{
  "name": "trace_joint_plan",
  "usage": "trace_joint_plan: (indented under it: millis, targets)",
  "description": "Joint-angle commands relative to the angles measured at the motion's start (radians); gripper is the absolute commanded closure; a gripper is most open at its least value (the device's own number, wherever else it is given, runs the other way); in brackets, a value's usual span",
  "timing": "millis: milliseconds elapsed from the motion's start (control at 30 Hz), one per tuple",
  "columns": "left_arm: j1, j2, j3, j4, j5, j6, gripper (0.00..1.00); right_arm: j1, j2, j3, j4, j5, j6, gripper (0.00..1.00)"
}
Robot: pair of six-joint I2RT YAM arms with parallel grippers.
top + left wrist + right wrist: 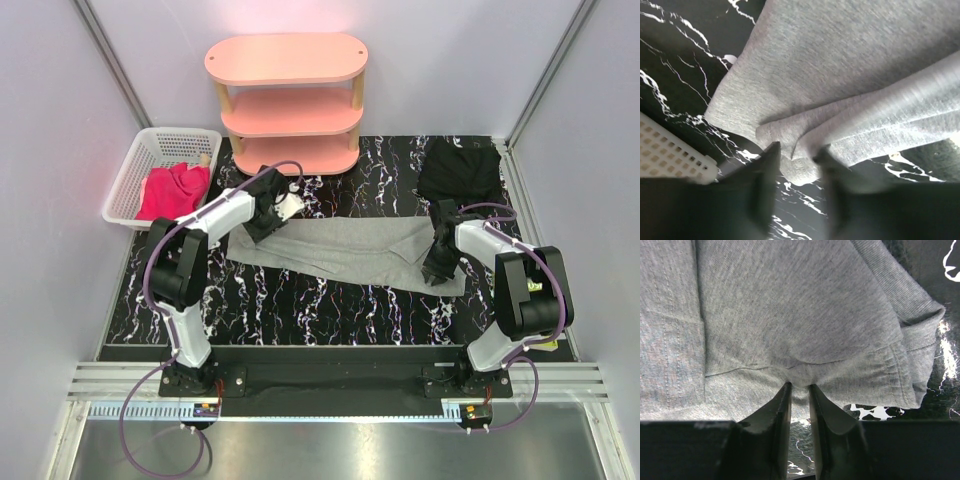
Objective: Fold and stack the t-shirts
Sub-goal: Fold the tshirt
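Observation:
A mid-grey t-shirt [345,250] lies folded into a long strip across the black marbled table [300,310]. My left gripper [268,215] is at the strip's far left end. In the left wrist view its blurred fingers [767,167] stand apart on either side of a folded corner of the grey t-shirt [840,75]. My right gripper [440,265] is at the right end, its jaws [800,387] slightly open at a hem of the grey t-shirt [800,315]. A black t-shirt [460,170] lies bunched at the back right. A magenta-pink t-shirt [172,190] sits in the basket.
A white plastic basket [150,160] stands on the table's back left corner, and its rim [670,150] shows in the left wrist view. A pink three-tier shelf [288,100] stands at the back centre. Grey walls close in on both sides.

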Motion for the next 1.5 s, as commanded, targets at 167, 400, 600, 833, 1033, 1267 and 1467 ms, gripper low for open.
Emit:
trace_joint_plan:
  millis: [167, 400, 600, 833, 1033, 1267, 1467]
  targets:
    - [0.005, 0.061, 0.060, 0.014, -0.024, 0.030, 0.89, 0.005, -0.028, -0.007, 0.002, -0.005, -0.009, 0.74]
    - [0.016, 0.143, 0.150, 0.028, -0.103, 0.070, 0.92, 0.005, -0.036, -0.019, 0.003, -0.005, -0.006, 0.74]
    - [0.018, 0.186, 0.276, 0.026, -0.188, 0.124, 0.92, 0.005, -0.047, -0.029, 0.002, 0.000, -0.003, 0.74]
    - [0.024, 0.144, 0.178, 0.083, -0.254, 0.142, 0.01, 0.005, -0.061, -0.027, 0.002, -0.007, -0.006, 0.75]
    - [0.039, -0.005, 0.022, 0.114, -0.235, 0.125, 0.01, 0.005, -0.061, -0.023, 0.002, -0.004, -0.011, 0.75]
    - [0.038, -0.162, -0.153, 0.123, -0.162, 0.042, 0.01, 0.005, -0.067, -0.027, 0.006, 0.003, -0.012, 0.75]
    - [0.038, -0.232, -0.153, 0.135, -0.137, -0.019, 0.01, 0.003, -0.074, -0.026, 0.006, -0.005, -0.011, 0.75]
